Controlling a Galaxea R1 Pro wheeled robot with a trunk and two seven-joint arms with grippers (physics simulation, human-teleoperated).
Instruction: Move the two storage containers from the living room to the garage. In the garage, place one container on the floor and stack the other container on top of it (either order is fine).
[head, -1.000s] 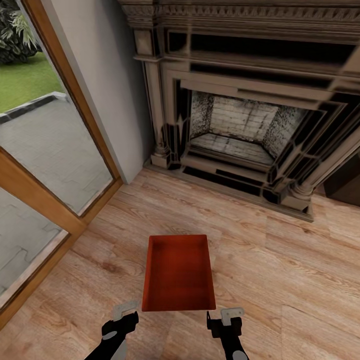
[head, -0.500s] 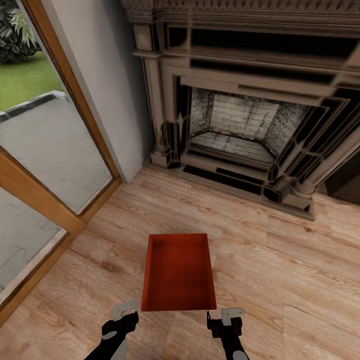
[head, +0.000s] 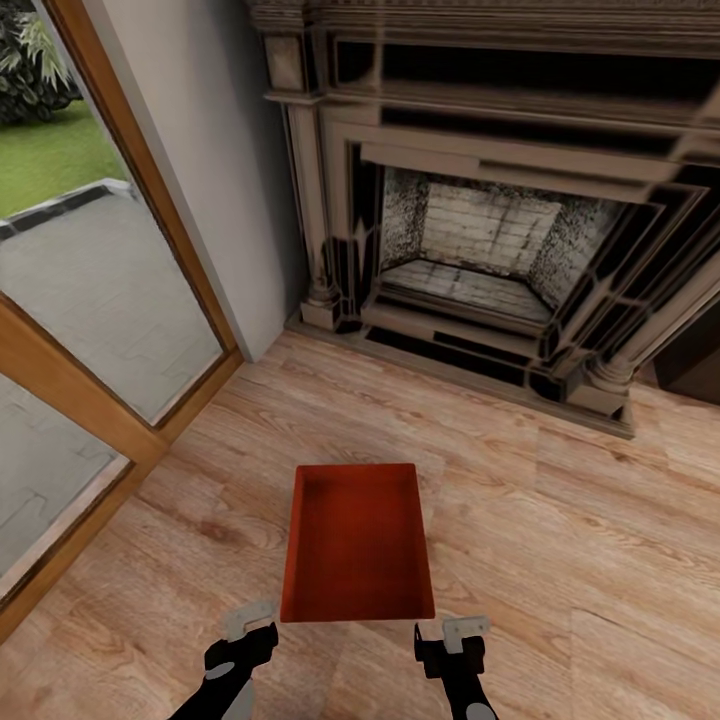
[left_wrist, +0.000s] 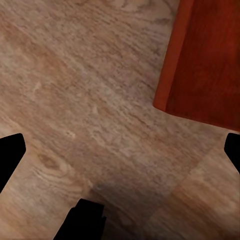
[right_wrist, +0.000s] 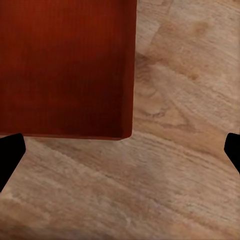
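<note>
I stand in the living room. The fireplace (head: 480, 230) fills the far wall ahead of me, dark and ornate, with pale brick inside the firebox. To my left is a wood-framed glass door (head: 100, 330), with paving and grass beyond it. The wood plank floor (head: 560, 540) runs from the hearth to my base.

One storage container (head: 357, 545) sits on the planks directly in front of me, well short of the hearth. It is upright, open side up and empty, with its long axis pointing away from me. The wrist views show its near corners: one corner (left_wrist: 200, 65) from the left arm, the other (right_wrist: 70, 65) from the right.

My left gripper (head: 240, 640) hangs just outside the near left corner of the container, and my right gripper (head: 452, 645) just outside the near right corner. Both are released, fingers spread wide, grasping nothing and clear of the walls. In each wrist view the dark fingertips (left_wrist: 10, 155) stand apart at the edges of the frame.

Task status, as I judge it: nothing has been delivered. This container has not been lifted, and the carry to the garage and the stacking all remain.
</note>
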